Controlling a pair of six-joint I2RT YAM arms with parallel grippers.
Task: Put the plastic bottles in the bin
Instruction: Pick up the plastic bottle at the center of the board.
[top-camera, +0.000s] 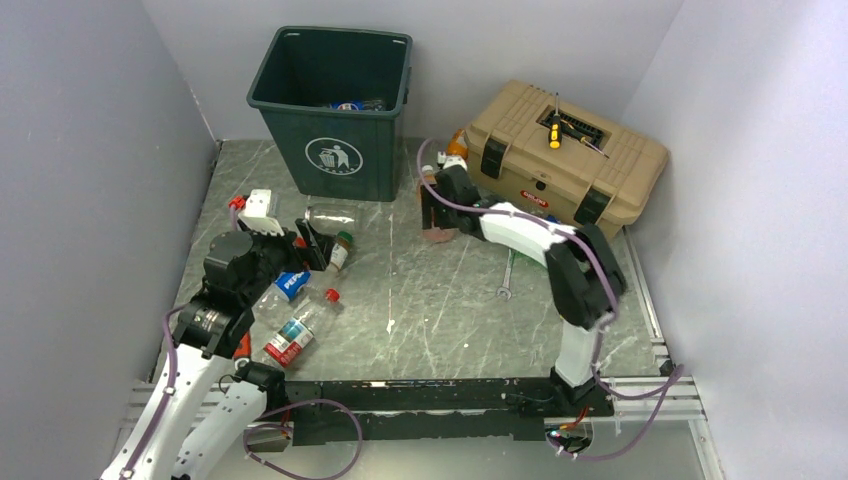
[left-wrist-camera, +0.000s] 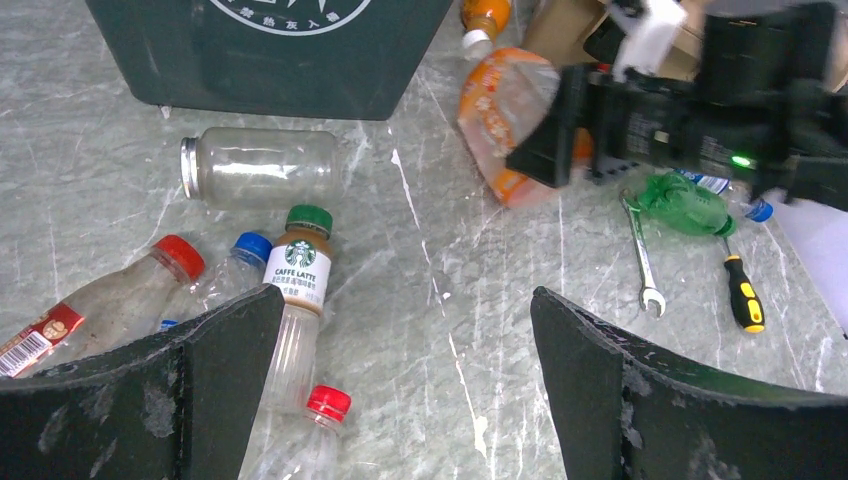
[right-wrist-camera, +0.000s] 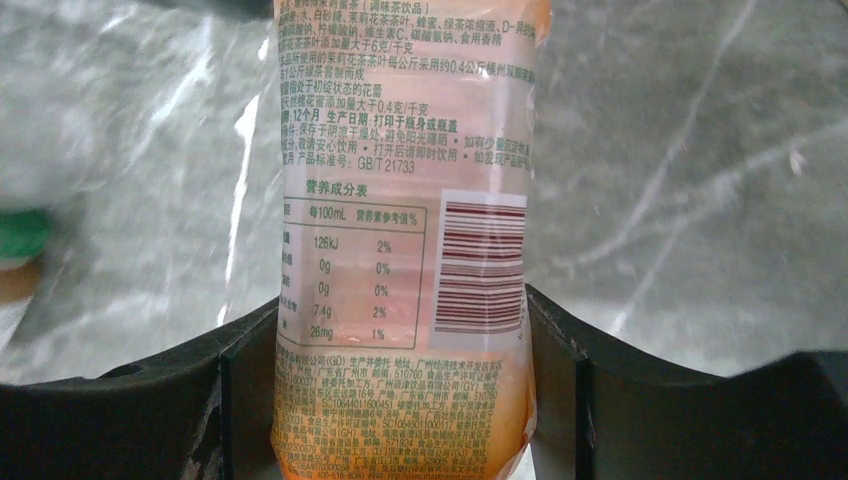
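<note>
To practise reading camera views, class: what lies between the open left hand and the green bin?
In the left wrist view, a clear jar lies on its side just before the bin, and a green-capped latte bottle lies nearer the left hand.

The left claw (left-wrist-camera: 408, 320) is open, its two dark fingers (left-wrist-camera: 200, 370) spread wide with nothing between them. Directly behind the claw, the wrist angles down toward the counter (top-camera: 440, 300), and the left arm (top-camera: 190, 385) folds back from there to its base. The right claw (right-wrist-camera: 400, 340) is closed with one finger on each side of an orange-labelled bottle (right-wrist-camera: 400, 200), which is pressed between them and runs lengthwise out ahead of the claw; behind this claw, the right arm (top-camera: 520, 232) stretches in a long reach with its elbow raised well to the rear.
</note>
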